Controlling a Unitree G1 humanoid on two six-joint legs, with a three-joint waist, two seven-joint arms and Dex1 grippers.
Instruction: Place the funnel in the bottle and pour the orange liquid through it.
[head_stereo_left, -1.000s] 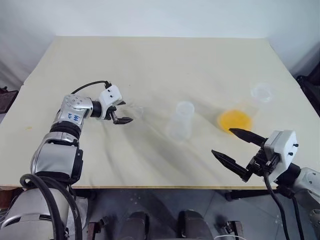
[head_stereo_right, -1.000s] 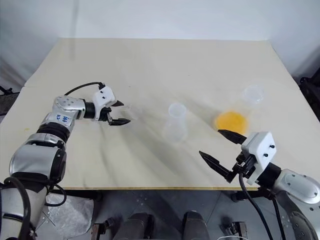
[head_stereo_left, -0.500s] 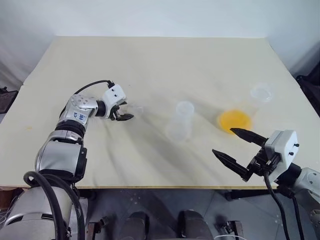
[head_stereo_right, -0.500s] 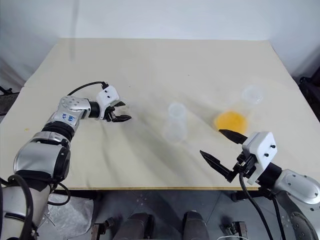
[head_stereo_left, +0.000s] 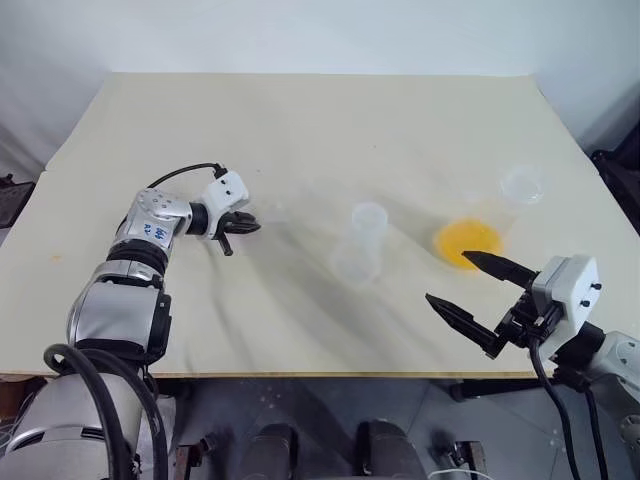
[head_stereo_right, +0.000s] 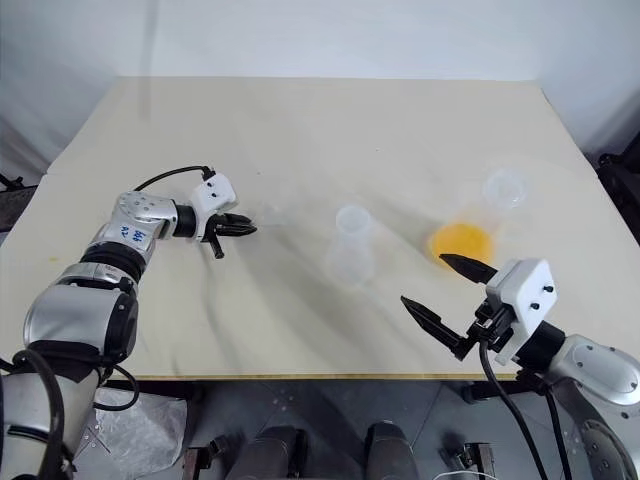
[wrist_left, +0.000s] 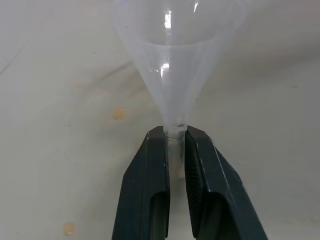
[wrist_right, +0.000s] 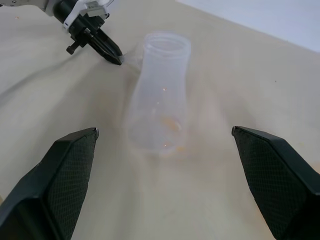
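While the left gripper (wrist_left: 175, 134) pinches the short spout of the funnel (wrist_left: 176, 60) between its two black fingers, the cone mouth points away from the wrist and the funnel appears to lie on or just above the cream table (head_stereo_left: 300, 130). Further out from that gripper, toward the table's middle, the bottle (head_stereo_left: 362, 243) stands upright and well apart from the funnel, its neck open and nothing in it. Beyond the bottle, nearer the other arm, the orange liquid (head_stereo_left: 467, 240) sits in the bottom of a tall clear cup, and the cup's open rim shows just past the liquid toward the far right edge. The right gripper (head_stereo_left: 478, 295) hangs over the near table edge with its fingers spread wide and nothing between them, the cup just ahead of its far finger. By my reading, only the first grasp is made: the funnel is gripped but not yet carried to the bottle, not yet seated in the neck, and no liquid has been poured. Counted: one funnel, one bottle, one cup of liquid, two grippers.
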